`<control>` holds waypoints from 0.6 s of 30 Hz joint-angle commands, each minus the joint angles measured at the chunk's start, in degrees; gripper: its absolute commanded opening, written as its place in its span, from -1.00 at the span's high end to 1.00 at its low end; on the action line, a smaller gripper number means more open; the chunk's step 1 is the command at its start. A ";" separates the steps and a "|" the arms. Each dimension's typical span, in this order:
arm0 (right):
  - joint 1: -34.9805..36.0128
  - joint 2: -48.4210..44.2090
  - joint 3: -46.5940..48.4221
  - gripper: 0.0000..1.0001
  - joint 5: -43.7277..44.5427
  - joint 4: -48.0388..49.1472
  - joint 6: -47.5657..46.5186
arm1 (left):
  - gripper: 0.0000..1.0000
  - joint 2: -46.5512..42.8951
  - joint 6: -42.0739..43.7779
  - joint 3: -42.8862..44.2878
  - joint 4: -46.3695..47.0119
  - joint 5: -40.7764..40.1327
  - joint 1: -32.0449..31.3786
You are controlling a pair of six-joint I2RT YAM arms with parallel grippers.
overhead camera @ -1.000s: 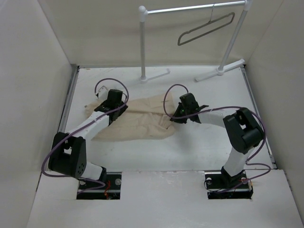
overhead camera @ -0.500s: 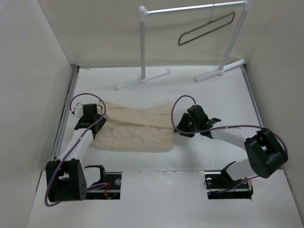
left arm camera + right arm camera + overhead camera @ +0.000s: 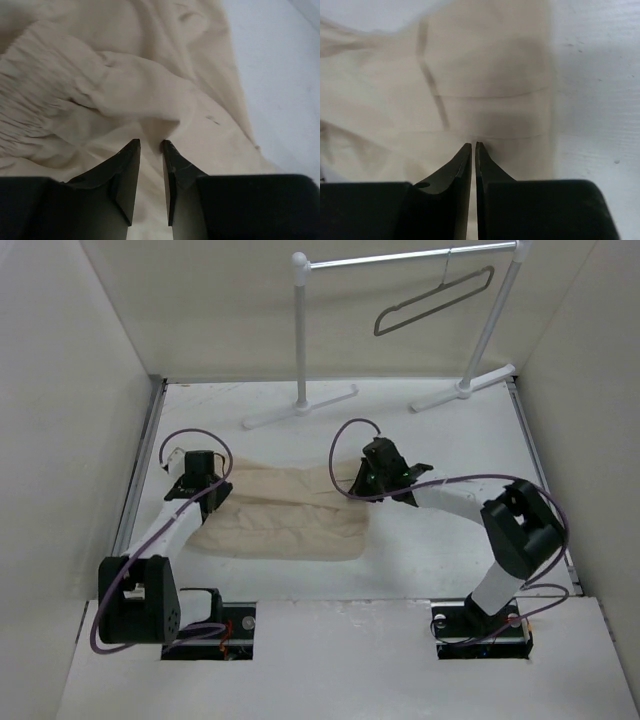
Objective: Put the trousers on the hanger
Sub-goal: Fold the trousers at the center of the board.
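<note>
Left gripper (image 3: pixel 150 144) is reaching low and forward, jaws standing narrow over a raised fold of the one pair of trousers (image 3: pixel 290 515); pinching it or not, I cannot tell. Right gripper (image 3: pixel 472 145) is angling down, jaws closed to a sliver, the cloth's edge lying at their tips. One hanger (image 3: pixel 435 300) is hanging well beyond them.

Table (image 3: pixel 450 550) is left bare to R of trousers (image 3: pixel 285 515) and along near edge, so free passage is offered there. Far strip btwn cloth and rack feet (image 3: pixel 300 408) is open but narrow. Far side is barred by rack posts (image 3: pixel 300 330) and rail (image 3: pixel 410 257); the gap btwn posts, under the rail, is clear only low down, below the hanger. Hanger (image 3: pixel 435 300) is hung at R end of rail, well above table. L arm (image 3: pixel 160 530) is hemmed in close by L wall (image 3: pixel 70 440).
</note>
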 commanded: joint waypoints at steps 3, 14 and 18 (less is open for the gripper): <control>-0.08 0.89 -0.78 0.58 0.74 -0.17 0.60 | 0.60 -4.28 -0.99 -0.06 1.33 2.44 -0.73; -10.34 -15.81 15.01 -0.39 -8.66 -7.81 -6.78 | 0.93 -19.33 -0.54 0.30 -9.74 -2.48 -11.73; -19.13 -13.28 25.99 0.58 -11.48 -3.79 -5.30 | 0.96 -18.98 -1.07 0.91 -10.27 -3.00 -17.34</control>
